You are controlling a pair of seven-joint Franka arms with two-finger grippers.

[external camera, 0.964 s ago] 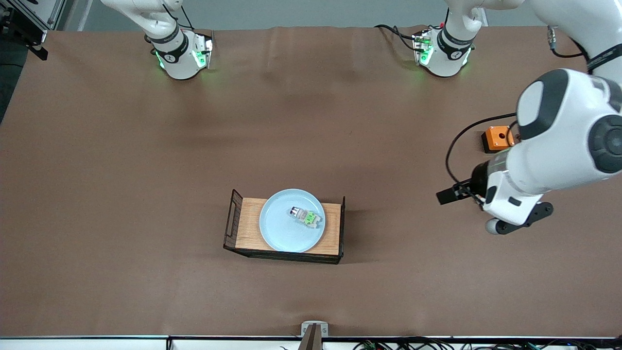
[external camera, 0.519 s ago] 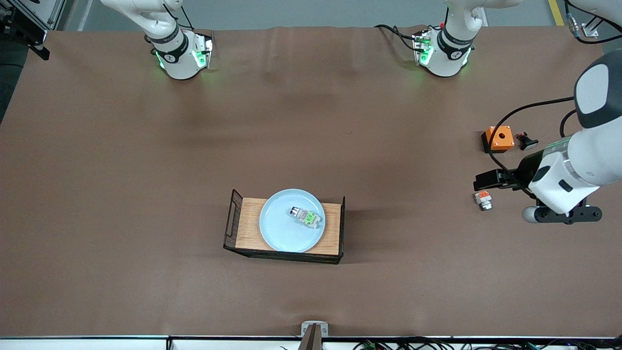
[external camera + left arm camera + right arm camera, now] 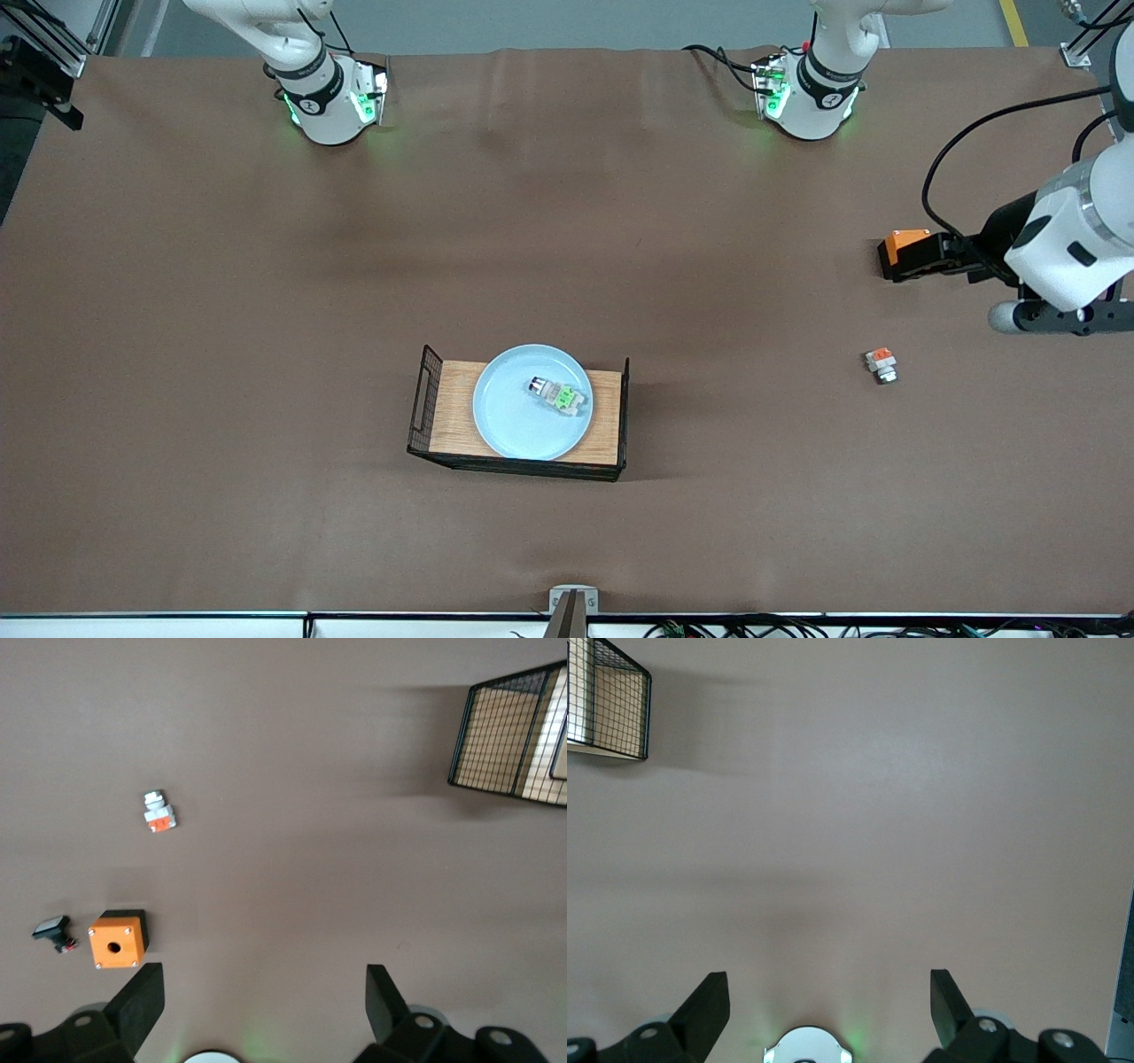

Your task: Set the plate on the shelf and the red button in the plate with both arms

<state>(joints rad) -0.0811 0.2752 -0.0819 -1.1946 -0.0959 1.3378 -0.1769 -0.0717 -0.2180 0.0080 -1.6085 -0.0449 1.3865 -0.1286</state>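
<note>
— Grippers first?
— Left gripper (image 3: 261, 997) hangs spread wide and empty at the front view's right edge, over the orange box (image 3: 904, 248). Right gripper (image 3: 828, 997) spread wide too, over bare table.
— Containers?
— Wire-sided tray (image 3: 428, 412), lower centre, holds the plate (image 3: 514, 425); the red button (image 3: 558, 394) lies on the bare table, right of the tray.

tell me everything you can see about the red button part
The red button is a small white-grey part with an orange-red patch on its body and a darker metallic end. It lies on its side, at a slant, on the bare table, toward the left arm's end. The plate sits on the wooden floor of a black wire tray. No gripper touches it.
</note>
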